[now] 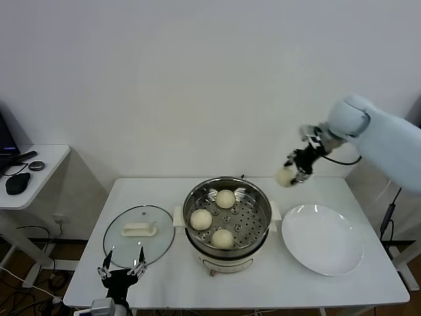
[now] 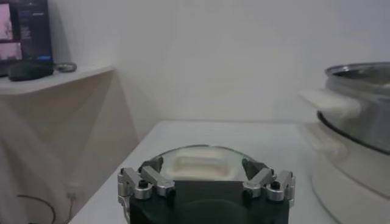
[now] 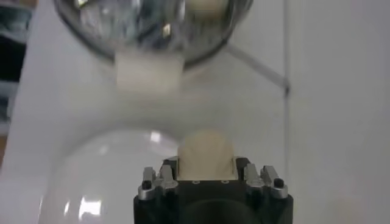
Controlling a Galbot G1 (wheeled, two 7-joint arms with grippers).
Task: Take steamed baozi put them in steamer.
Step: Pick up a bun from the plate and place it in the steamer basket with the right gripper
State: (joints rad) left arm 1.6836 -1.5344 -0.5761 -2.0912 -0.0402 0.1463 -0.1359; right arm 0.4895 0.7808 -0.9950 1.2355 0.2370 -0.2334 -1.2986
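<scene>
Down front, the left gripper idles with fingers spread and empty by the glass lid, set aside so the steamer stays open. Three baozi sit on its tray. Beyond the bare plate, the right gripper pinches the last baozi aloft, presumably to clear the rim.

The head view looks down from above onto the whole table. The left wrist view sits low, close behind the lid, facing level. Both wrist views share the steamer with it.
</scene>
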